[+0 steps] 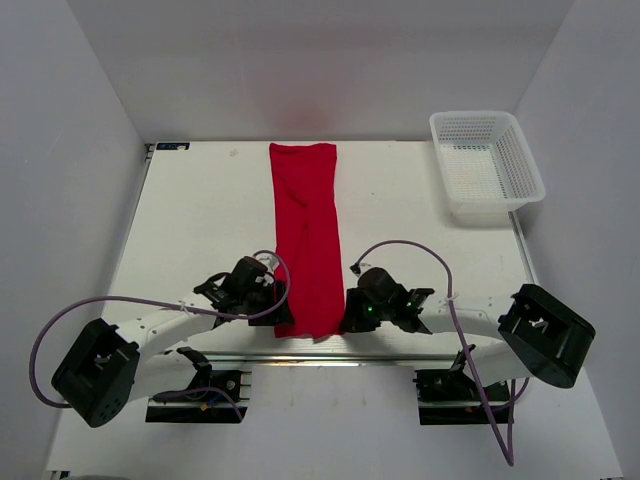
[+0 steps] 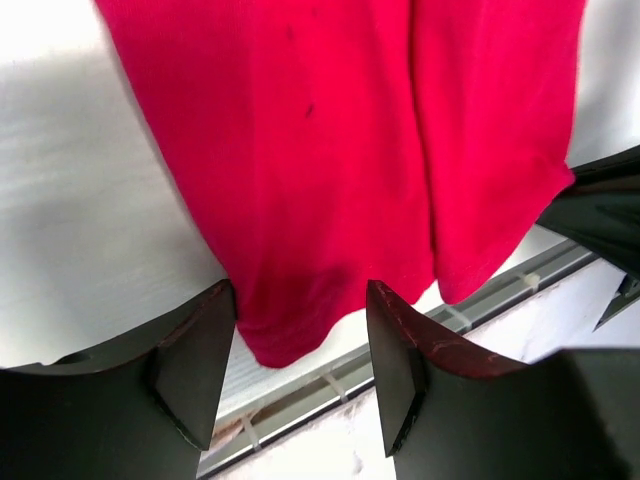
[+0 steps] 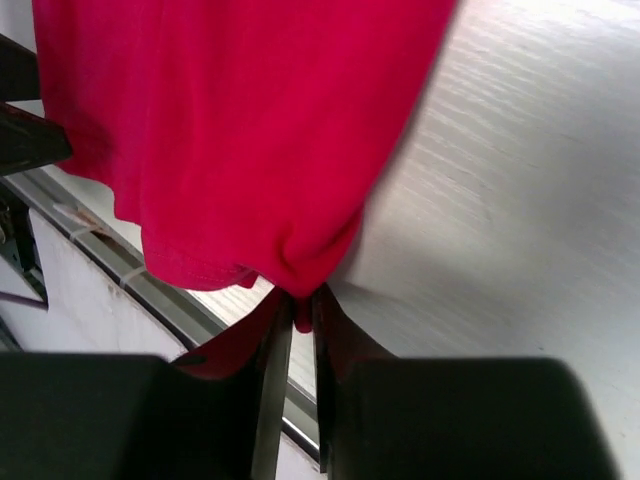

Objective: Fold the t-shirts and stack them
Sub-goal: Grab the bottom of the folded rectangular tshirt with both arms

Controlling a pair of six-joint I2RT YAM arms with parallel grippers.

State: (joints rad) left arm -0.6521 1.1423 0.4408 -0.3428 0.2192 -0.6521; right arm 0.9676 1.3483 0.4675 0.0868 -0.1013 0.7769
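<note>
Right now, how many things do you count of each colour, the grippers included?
Red: 1, the t-shirt
White: 1, the mesh basket
Black: 2, the left gripper and the right gripper
Total: 4

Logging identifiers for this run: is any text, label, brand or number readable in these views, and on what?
No text can be read in any view.
On the red t-shirt: plain, no print or tag showing.
On the white mesh basket: no label visible.
On the small dark strip at the far left corner of the table: possibly a label, too small to read.
</note>
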